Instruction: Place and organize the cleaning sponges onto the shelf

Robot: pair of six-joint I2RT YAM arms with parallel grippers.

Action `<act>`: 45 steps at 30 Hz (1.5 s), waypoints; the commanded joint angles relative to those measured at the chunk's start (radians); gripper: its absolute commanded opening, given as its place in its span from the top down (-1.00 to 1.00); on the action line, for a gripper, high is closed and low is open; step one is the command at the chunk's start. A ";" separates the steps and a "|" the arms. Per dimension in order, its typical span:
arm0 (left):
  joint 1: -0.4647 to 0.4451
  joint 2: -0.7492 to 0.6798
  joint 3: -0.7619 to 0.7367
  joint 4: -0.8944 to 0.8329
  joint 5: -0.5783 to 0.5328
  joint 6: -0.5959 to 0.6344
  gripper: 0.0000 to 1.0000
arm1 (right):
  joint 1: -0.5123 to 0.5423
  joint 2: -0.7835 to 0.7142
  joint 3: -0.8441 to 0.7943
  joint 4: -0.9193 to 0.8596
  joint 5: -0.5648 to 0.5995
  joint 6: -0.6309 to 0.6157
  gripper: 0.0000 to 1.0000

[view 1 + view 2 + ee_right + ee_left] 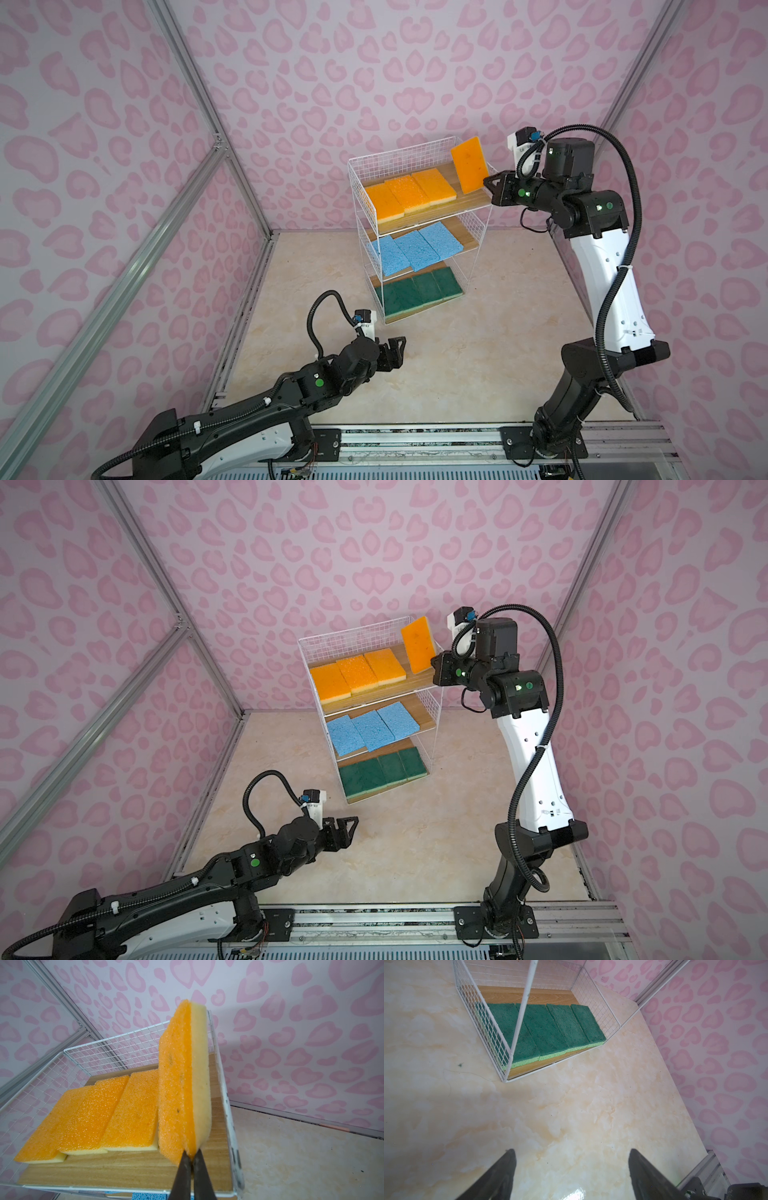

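Note:
The shelf point(361, 166) point(309, 646) is a white wire rack with wooden boards, standing at the back of the marble floor. Three orange sponges point(409, 193) point(116, 1109) lie flat side by side on its top board. Three blue sponges point(415, 247) lie on the middle board, and several green ones point(419, 291) point(546, 1026) on the bottom board. My right gripper point(486, 183) point(434, 663) point(192, 1152) is shut on the near edge of a fourth orange sponge point(469, 164) point(178, 1084). That sponge stands on edge over the top board's right end. My left gripper point(401, 349) point(353, 825) point(572, 1150) hangs open and empty over the floor, in front of the bottom tier.
Pink patterned walls close in the back and both sides, with aluminium frame posts point(187, 104) in the corners. The shelf's right wire side point(226, 1105) runs close beside the held sponge. A metal rail point(415, 440) carries both arm bases along the front.

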 commanded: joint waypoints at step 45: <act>0.064 -0.282 0.126 -0.313 -0.184 0.097 -1.00 | -0.019 -0.564 -0.890 0.557 0.092 0.139 -0.45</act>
